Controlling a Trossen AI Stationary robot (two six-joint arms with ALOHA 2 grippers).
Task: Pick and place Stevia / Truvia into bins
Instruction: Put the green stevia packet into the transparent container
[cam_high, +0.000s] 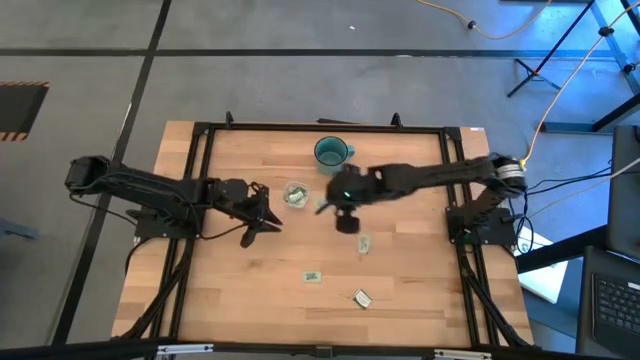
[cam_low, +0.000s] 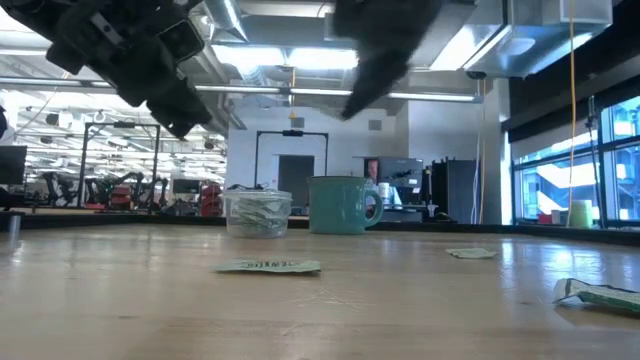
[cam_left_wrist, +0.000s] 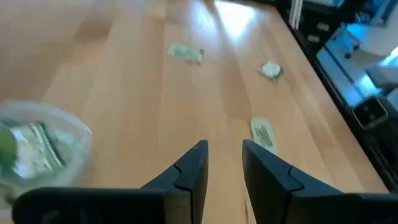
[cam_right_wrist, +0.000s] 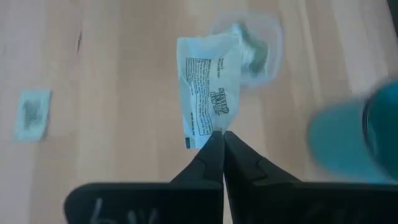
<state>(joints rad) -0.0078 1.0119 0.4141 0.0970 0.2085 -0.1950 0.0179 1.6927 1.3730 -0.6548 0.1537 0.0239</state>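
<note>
Stevia packet (cam_right_wrist: 208, 93): hanging by one edge from right claw (cam_right_wrist: 219, 138), pinched shut, nearing bin (cam_high: 295, 194) w/ packets inside, beside mug (cam_high: 331, 152). Risk: thin grip slipping, packet dropping short. Left claw (cam_left_wrist: 222, 163): idling part-open, empty. Three packets waiting on table (cam_high: 420, 290).

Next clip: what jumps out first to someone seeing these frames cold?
The right pincer holds a white sweetener packet pinched by one edge, above the table near the clear tub, which already holds packets. The teal mug stands just behind the tub. The left pincer hangs open beside the tub, and three loose packets still lie on the wooden table nearer the front.
</note>
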